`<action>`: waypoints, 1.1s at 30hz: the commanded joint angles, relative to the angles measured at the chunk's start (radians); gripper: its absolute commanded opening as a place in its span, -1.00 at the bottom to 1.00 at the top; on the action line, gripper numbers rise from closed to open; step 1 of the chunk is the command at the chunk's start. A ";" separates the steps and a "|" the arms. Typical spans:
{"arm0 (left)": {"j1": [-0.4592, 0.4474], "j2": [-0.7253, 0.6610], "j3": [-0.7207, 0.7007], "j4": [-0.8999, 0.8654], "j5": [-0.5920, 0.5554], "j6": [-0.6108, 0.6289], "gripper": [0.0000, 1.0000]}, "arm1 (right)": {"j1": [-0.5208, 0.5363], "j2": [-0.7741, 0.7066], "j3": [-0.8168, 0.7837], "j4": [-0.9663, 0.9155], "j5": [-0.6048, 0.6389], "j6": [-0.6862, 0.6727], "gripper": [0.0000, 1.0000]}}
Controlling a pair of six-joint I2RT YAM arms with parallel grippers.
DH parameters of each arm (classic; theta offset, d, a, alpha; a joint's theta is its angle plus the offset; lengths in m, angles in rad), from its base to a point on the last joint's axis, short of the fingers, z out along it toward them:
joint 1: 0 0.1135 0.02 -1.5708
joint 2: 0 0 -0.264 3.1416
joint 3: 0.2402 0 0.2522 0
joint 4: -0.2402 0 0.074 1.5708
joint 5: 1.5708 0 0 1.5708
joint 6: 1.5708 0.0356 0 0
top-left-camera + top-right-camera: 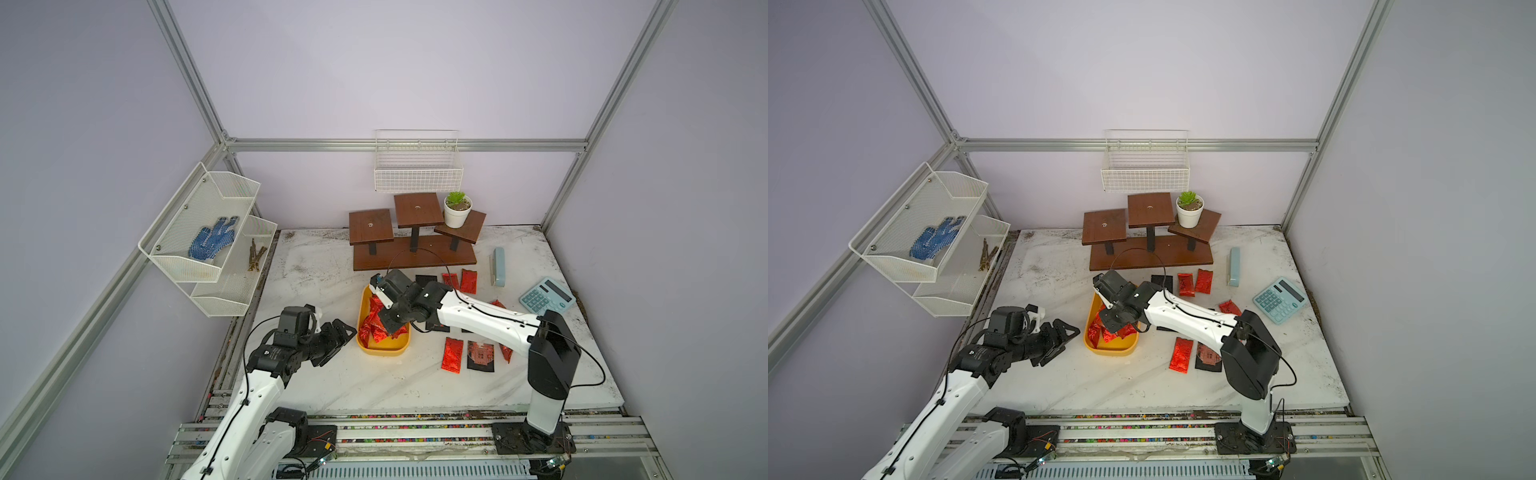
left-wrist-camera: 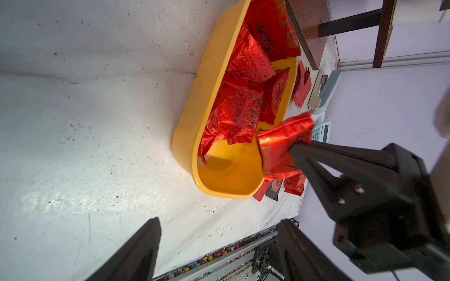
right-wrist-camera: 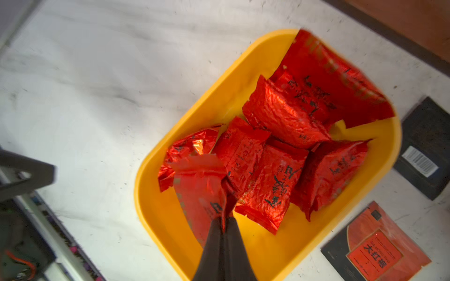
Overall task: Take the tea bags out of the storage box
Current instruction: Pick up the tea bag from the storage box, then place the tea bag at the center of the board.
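Note:
The yellow storage box (image 1: 384, 351) (image 1: 1111, 352) lies mid-table with several red foil tea bags (image 3: 272, 170) piled in it. My right gripper (image 3: 222, 219) is over the near end of the box (image 3: 151, 170), shut on the edge of one red tea bag (image 3: 199, 185). The left wrist view shows this bag (image 2: 280, 143) lifted above the box's rim (image 2: 194, 97). My left gripper (image 2: 219, 223) (image 1: 345, 343) hovers just left of the box, open and holding nothing. More tea bags lie on the table to the right, red ones (image 1: 452, 354) (image 1: 468, 280) and a black one (image 1: 481, 355).
A brown stepped wooden stand (image 1: 413, 257) with a potted plant (image 1: 457, 210) stands behind the box. A stapler (image 1: 498, 266) and a calculator (image 1: 546, 295) lie at the right. White wire baskets hang on the back wall (image 1: 417, 166) and the left wall (image 1: 208, 232).

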 commanded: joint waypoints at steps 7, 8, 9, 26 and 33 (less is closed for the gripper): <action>-0.063 0.013 0.069 -0.001 -0.063 0.002 0.56 | -0.116 -0.340 -0.253 0.101 0.001 0.252 -1.00; -0.067 0.025 0.080 -0.007 -0.073 0.010 0.55 | -0.136 -0.382 -0.301 0.113 0.006 0.280 -1.00; -0.067 0.036 0.092 -0.012 -0.081 0.019 0.54 | -0.153 -0.424 -0.344 0.123 0.013 0.304 -1.00; -0.101 0.378 0.323 -0.094 -0.288 0.289 0.42 | -0.216 -0.518 -0.845 0.434 -0.086 0.725 -1.00; -0.104 0.413 0.318 -0.072 -0.329 0.355 0.42 | -0.215 -0.488 -0.953 0.629 -0.142 0.912 -1.00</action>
